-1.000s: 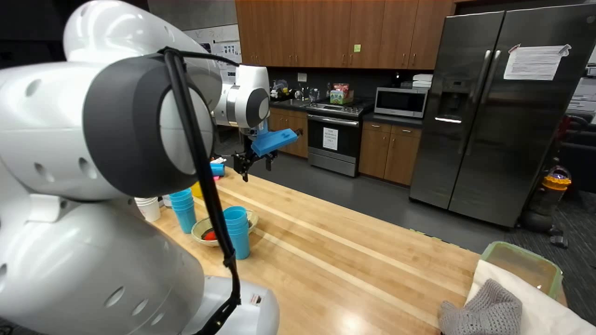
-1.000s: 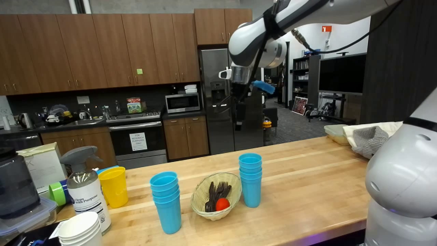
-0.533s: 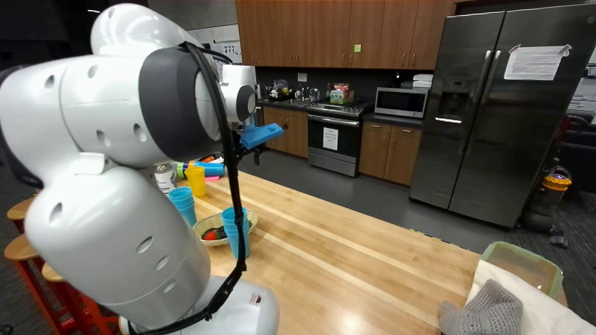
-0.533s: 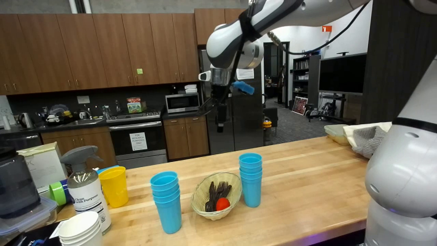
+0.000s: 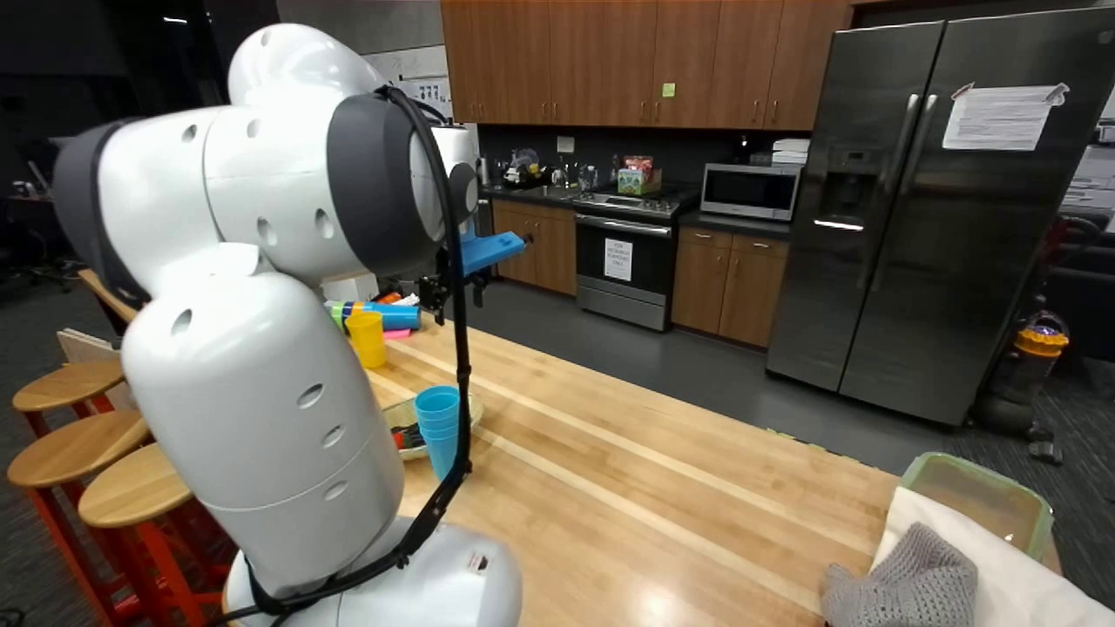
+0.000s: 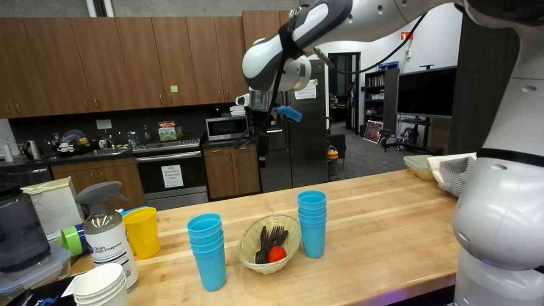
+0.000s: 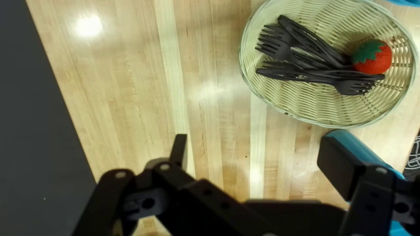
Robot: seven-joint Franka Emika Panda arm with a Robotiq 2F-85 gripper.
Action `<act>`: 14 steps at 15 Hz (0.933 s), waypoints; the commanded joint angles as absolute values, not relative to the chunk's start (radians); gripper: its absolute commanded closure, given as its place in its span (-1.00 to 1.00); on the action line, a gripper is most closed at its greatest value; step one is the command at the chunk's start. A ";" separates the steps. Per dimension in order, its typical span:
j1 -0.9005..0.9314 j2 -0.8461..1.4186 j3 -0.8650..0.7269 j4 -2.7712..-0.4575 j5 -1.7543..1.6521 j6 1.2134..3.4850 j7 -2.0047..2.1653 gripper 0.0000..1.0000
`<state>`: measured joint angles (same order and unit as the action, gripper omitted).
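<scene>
The black two-fingered gripper (image 7: 252, 152) hangs above the pale striped wooden table (image 6: 374, 238), its fingers (image 7: 339, 165) spread wide and released. Near it in the wrist view is the oval basket of pale woven wicker (image 7: 323, 113) — resting on the table with black plastic cutlery (image 7: 315, 72) and a round red fruit with a green top (image 7: 377, 60) inside. An upright stack of light-blue plastic cups (image 6: 207, 255) stands near the basket and a second light-blue stack (image 6: 313, 229) just beside its rim — they flank it. Around them stand a tapered yellow plastic cup (image 6: 142, 233), a clear spray bottle with a grey trigger head (image 6: 111, 250) and nested white cups (image 6: 102, 287).
</scene>
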<state>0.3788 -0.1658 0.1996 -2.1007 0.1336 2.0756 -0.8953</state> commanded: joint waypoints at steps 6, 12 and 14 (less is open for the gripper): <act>0.324 0.072 0.239 -1.994 0.118 2.066 -0.858 -1.00; 0.300 0.175 0.262 -1.935 0.128 2.040 -0.860 -1.00; 0.296 0.200 0.271 -1.923 0.130 2.035 -0.861 -1.00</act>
